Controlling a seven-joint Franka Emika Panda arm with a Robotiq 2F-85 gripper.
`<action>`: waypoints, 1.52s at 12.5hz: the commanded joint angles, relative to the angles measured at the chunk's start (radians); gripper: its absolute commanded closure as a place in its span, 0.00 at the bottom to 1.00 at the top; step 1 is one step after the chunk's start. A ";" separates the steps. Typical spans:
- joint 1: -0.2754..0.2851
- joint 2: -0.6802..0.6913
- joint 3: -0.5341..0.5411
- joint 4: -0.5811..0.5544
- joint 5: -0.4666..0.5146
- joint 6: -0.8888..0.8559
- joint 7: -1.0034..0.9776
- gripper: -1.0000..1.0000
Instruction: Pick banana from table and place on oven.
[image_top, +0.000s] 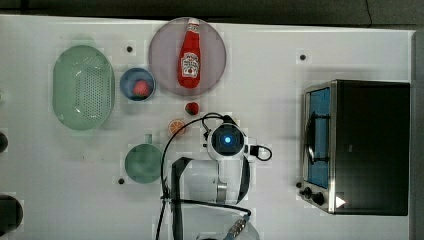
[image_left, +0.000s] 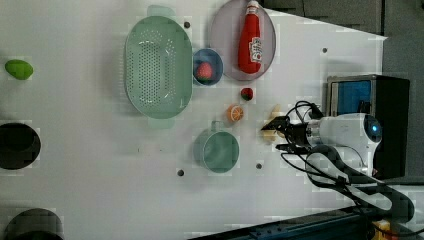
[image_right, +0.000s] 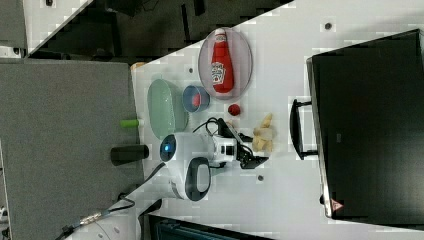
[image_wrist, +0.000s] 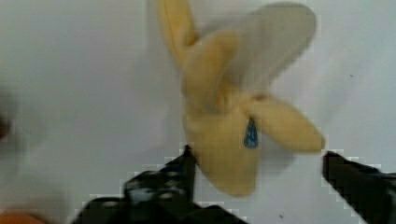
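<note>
In the wrist view the gripper (image_wrist: 254, 172) stands spread wide around the lower end of the banana (image_wrist: 229, 140); one black finger (image_wrist: 180, 175) sits at the fruit's edge, whether touching cannot be told, and the other stands clear of it. The banana lies on the white table (image_wrist: 70, 93), its peel flaps splayed, one flap blurred. Going left to right across the left view: a green colander (image_left: 158, 66), a blue bowl holding a strawberry (image_left: 204, 71), a teal cup (image_left: 217, 150), an orange slice (image_left: 234, 113), a ketchup bottle (image_left: 251, 37) on its plate, then the banana, and the oven (image_left: 367, 95), partly hidden by the arm.
</note>
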 joint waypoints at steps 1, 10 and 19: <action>0.001 -0.036 0.003 0.028 -0.007 0.028 0.042 0.42; 0.001 -0.142 0.004 0.029 -0.004 -0.012 0.042 0.81; 0.000 -0.590 0.001 0.416 -0.004 -0.878 0.042 0.81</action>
